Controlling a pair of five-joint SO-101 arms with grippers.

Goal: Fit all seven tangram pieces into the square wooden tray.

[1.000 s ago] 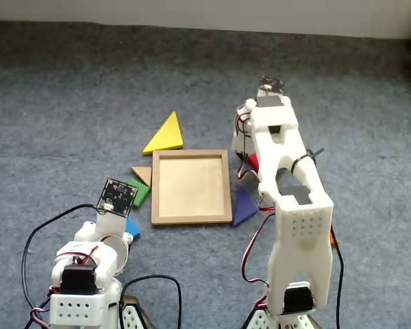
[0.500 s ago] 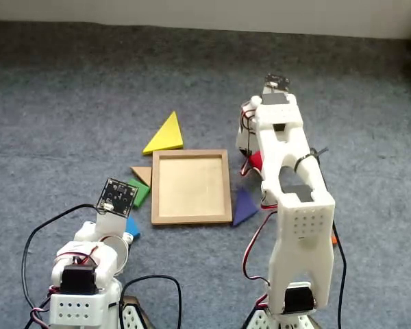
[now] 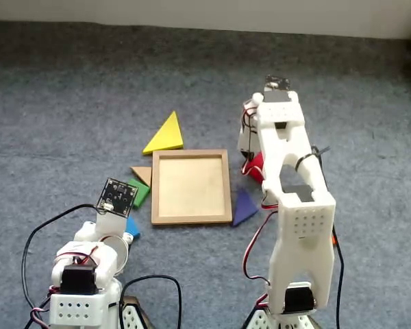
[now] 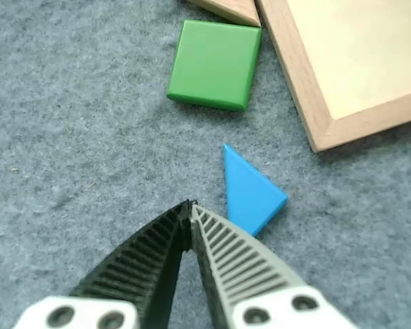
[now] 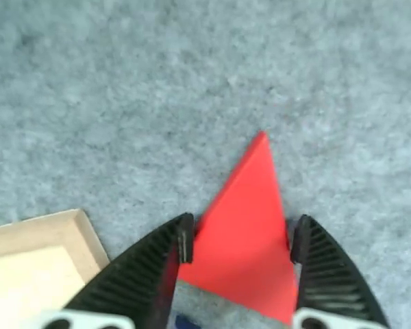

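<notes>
— Left wrist view first: how does the left gripper (image 4: 190, 205) stand?
— Pinched to a point, its two fingertips meeting with nothing between them, over bare grey carpet (image 4: 68, 137). The blue triangle (image 4: 250, 193) lies just beside the tips, apart from them. Farther ahead of the gripper the green square (image 4: 214, 64) lies flat, and beyond that is an edge of a plain wooden piece (image 4: 229, 8). One corner of the square wooden tray (image 4: 308, 123) lies ahead too, past the blue triangle, and its floor is bare wood.
— And the right wrist view?
— The right gripper (image 5: 241, 236) is partly closed, one finger on each side of the red triangle (image 5: 250, 199). That piece lies flat on the carpet with its sharp tip pointing away from the gripper. Each finger is close against an edge, but I cannot tell whether the pads press it. A corner of the tray is near one finger.
— What does the high view add?
— The tray lies between the two arms, its floor bare. The right arm (image 3: 298, 205) stretches out beside it, its gripper end over the red triangle, close to the tray's edge. The purple triangle (image 3: 243, 205) lies back from that gripper toward the arm's base, at the tray's near corner. The left arm (image 3: 82, 281) is folded low. The blue triangle, green square and wooden piece lie in a row ahead of its gripper, along the tray's side. The yellow triangle (image 3: 166, 135) lies farther from the left gripper than these, just past the tray's far corner
</notes>
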